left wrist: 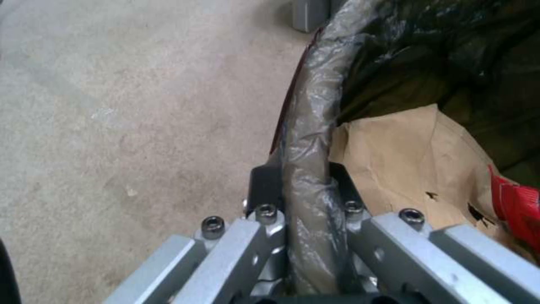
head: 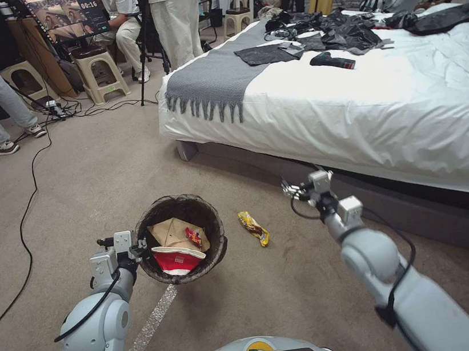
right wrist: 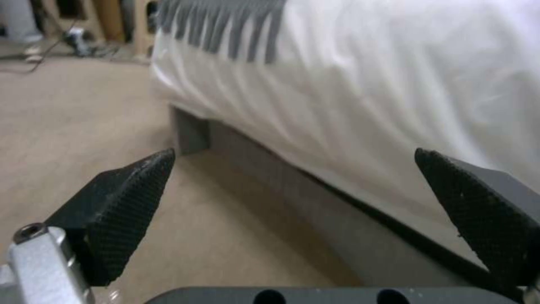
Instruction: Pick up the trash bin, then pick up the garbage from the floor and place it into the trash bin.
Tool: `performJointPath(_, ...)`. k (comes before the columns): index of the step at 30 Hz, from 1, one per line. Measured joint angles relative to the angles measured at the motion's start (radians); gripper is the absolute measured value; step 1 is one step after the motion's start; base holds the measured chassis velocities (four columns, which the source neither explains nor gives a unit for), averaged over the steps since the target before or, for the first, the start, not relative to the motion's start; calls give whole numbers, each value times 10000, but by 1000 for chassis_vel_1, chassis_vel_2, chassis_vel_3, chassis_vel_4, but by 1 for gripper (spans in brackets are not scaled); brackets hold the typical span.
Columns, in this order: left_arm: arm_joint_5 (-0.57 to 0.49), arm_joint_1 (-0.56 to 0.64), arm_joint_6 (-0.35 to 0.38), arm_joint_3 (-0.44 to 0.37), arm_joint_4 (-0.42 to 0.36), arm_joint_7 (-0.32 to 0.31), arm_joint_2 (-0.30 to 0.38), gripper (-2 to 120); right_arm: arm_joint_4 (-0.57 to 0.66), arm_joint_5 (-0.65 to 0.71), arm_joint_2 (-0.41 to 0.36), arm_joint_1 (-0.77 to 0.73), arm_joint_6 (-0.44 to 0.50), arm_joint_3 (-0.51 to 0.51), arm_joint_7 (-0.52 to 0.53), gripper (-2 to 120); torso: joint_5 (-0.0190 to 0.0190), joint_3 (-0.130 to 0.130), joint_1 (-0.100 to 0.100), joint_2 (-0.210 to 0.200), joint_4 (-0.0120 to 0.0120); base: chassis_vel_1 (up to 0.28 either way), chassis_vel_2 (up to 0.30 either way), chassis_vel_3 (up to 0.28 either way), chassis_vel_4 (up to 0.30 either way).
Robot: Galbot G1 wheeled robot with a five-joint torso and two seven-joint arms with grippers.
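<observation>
Your left gripper [head: 139, 250] is clamping the left rim of the trash bin [head: 212, 224], fingers pinched together on the bag-wrapped edge; in the left wrist view you are seeing that rim [left wrist: 306, 139] running straight between the two metal fingers [left wrist: 264, 192], with bare carpet on the outer side and the bin's inside on the other. The bin is sitting at near centre-left, in front of the robot's base, its dark bag folded over the rim. Inside it a tan paper scrap [head: 170, 233] is lying on top, with a red-and-white crushed cup [head: 176, 258] just nearer to you and a small red wrapper [head: 195, 237] resting against the paper's right edge; the wrist camera is showing the same paper [left wrist: 405, 169] and a sliver of red [left wrist: 520, 207] beside it. One piece of garbage, a yellow snack wrapper [head: 253, 228], is lying on the carpet just right of the bin, apart from it and not touching. Your right gripper [head: 290, 190] is hovering right of that wrapper, near the bed's lower frame, fingers spread wide apart and holding nothing; the right wrist view is showing both black textured pads [right wrist: 126, 198] well separated, pointing along the carpet toward the bed [head: 351, 102] and its white cover [right wrist: 360, 97].
</observation>
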Motion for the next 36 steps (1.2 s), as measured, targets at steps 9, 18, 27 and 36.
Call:
performJointPath(9, 35, -6, 0, -11, 114, -7, -1, 3, -1764, 3274, -649, 3147, -2180, -2420, 837, 100, 0, 1, 1, 0, -3, 0, 0, 0, 0)
performJointPath(18, 37, -26, 0, -53, 160, -12, 113, 3, -3430, 4421, 3, 4976, -2921, -4206, 1225, 100, -6, 1, 1, 0, -3, 0, 0, 0, 0)
performJointPath(27, -41, -74, 0, -93, 302, -6, 254, 3, -5814, 3886, 1676, 5352, -2810, -5027, 1095, 100, -5, 0, 1, 0, -2, 0, 0, 0, 0)
performJointPath(36, -19, -85, 0, -9, 395, 10, 175, 3, -7080, 3289, 2386, 5129, -2571, -5009, 792, 100, -5, -1, 1, 0, -6, 0, 0, 0, 0)
